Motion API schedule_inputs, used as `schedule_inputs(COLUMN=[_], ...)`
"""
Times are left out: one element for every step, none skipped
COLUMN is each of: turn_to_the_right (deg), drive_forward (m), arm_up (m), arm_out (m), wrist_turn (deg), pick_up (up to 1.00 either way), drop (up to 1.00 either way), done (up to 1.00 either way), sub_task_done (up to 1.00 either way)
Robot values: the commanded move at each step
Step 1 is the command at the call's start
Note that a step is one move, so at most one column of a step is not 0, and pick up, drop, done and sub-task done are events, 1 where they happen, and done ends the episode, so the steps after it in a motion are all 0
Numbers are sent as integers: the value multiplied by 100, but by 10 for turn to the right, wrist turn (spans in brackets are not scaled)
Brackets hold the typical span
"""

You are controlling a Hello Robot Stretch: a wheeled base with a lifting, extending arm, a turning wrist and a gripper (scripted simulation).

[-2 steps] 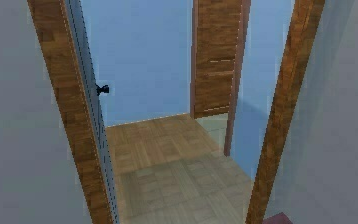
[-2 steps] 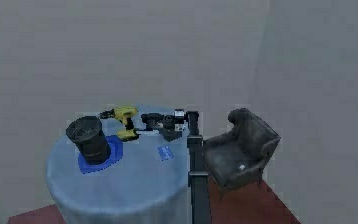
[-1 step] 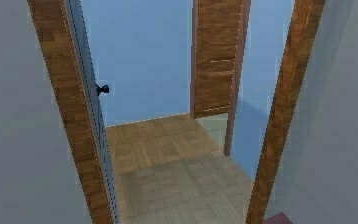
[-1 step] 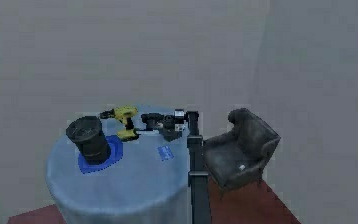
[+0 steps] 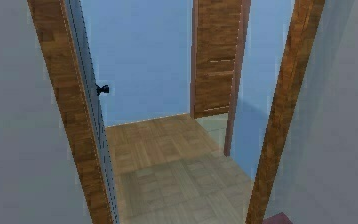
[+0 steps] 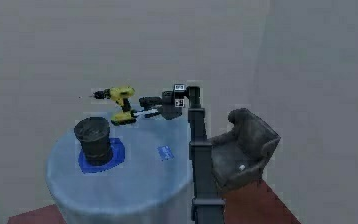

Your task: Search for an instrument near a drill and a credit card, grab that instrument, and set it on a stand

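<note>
In the arm side view a round pale blue table [image 6: 137,185] carries a yellow and black drill [image 6: 118,103] at its far edge. A dark, squat, drum-like cylinder [image 6: 95,139] stands on a blue disc at the table's left. Nearer the arm lies a small blue card [image 6: 165,152]. The dark arm bar [image 6: 199,165] rises along the table's right side. At its far end the gripper [image 6: 147,107] points left, its fingers close to the drill. The drill lies at or behind the fingers, so I cannot tell whether the gripper holds anything.
A dark grey armchair [image 6: 243,148] stands right of the arm against a grey wall. In the forward view a doorway with wooden frame posts [image 5: 287,110] opens onto a parquet floor [image 5: 172,160]. An open door with a black handle [image 5: 104,90] stands at the left, and a brown wooden door [image 5: 217,60] sits in the blue far wall.
</note>
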Motion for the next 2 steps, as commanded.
schedule_inputs(turn_to_the_right=[0, 0], drive_forward=[0, 0], arm_up=[18, 0], arm_out=[0, 0], wrist_turn=[0, -450], pick_up=[0, 0], drop=[0, 0], done=[0, 0], sub_task_done=[0, 0])
